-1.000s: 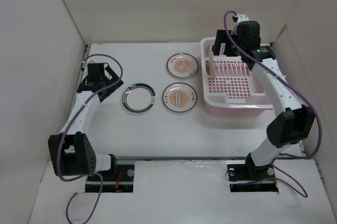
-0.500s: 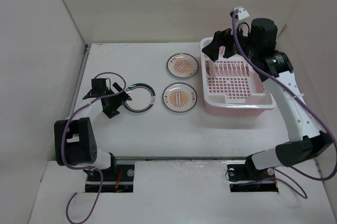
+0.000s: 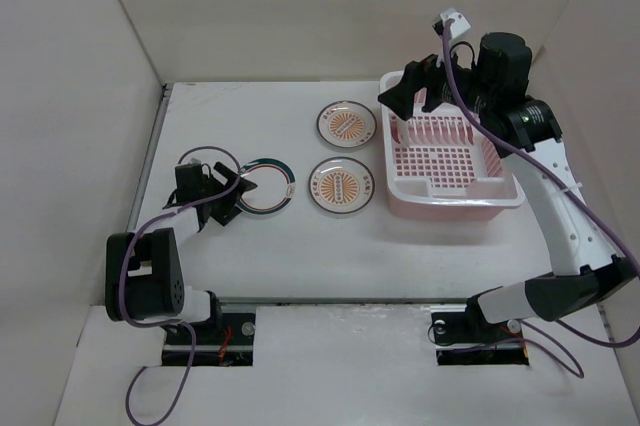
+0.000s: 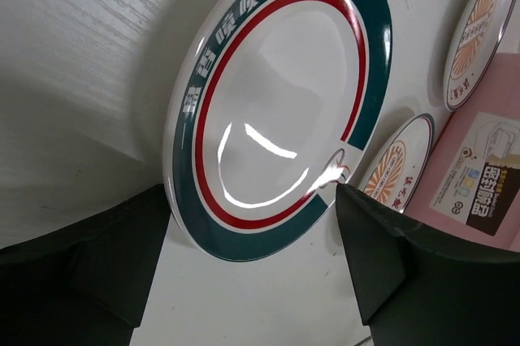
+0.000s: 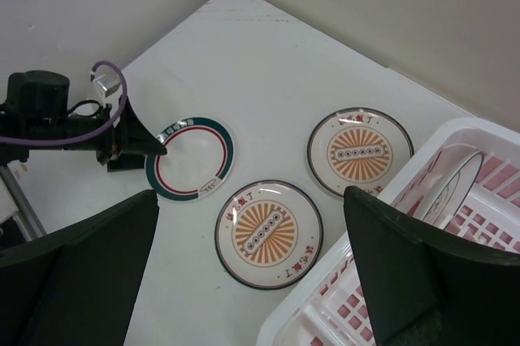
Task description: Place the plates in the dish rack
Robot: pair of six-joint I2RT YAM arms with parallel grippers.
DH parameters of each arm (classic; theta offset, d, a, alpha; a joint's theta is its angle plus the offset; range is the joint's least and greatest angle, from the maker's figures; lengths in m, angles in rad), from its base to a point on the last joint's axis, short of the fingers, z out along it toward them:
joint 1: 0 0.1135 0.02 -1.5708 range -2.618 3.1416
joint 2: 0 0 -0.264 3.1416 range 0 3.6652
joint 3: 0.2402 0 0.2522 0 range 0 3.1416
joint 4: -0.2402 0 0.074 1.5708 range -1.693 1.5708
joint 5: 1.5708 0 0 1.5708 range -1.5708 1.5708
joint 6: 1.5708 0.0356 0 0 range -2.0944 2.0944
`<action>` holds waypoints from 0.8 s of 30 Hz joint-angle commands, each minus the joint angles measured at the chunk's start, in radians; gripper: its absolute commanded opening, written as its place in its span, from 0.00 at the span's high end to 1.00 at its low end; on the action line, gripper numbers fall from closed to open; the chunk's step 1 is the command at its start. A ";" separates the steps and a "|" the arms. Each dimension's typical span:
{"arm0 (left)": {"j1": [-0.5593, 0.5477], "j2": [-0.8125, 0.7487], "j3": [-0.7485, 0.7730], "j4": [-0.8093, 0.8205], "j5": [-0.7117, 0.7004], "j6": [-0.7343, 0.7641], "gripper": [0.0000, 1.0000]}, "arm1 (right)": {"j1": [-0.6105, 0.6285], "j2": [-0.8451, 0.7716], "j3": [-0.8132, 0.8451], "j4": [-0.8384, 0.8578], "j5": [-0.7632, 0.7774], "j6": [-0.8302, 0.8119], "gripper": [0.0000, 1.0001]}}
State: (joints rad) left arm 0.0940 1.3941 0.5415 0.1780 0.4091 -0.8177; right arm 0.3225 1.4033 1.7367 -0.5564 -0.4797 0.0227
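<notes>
Left end effector (image 4: 252, 196) open around green-rimmed plate (image 4: 276, 102), right end effector (image 5: 250, 196) open, empty; you've one plate (image 5: 451, 188) racked, three left.

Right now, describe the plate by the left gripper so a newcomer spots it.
Start at the pink dish rack and go left past the two orange sunburst plates. The green-rimmed plate lies flat at the left gripper. Only it has a dark green band, red ring and plain centre.
</notes>
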 commanded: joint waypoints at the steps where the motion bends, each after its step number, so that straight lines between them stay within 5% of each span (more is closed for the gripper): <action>1: 0.004 0.006 -0.037 -0.006 -0.059 -0.015 0.20 | 0.016 -0.023 0.073 0.023 -0.017 -0.013 0.00; 7: 0.004 -0.012 -0.037 -0.084 -0.157 -0.046 0.61 | 0.016 -0.023 0.092 0.023 -0.017 -0.013 0.00; 16: 0.004 0.002 -0.006 -0.135 -0.233 -0.075 0.78 | 0.035 -0.023 0.124 0.023 -0.008 -0.004 0.00; 23: 0.004 0.045 0.003 -0.106 -0.233 -0.095 0.78 | 0.046 -0.023 0.142 0.013 0.012 -0.004 0.00; 24: 0.004 0.045 0.003 -0.106 -0.242 -0.095 0.85 | 0.046 -0.023 0.142 0.013 0.012 -0.004 0.00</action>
State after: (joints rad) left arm 0.0937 1.4147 0.5388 0.1127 0.2234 -0.9142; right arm 0.3565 1.4017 1.8309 -0.5636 -0.4778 0.0227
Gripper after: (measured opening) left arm 0.166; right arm 0.998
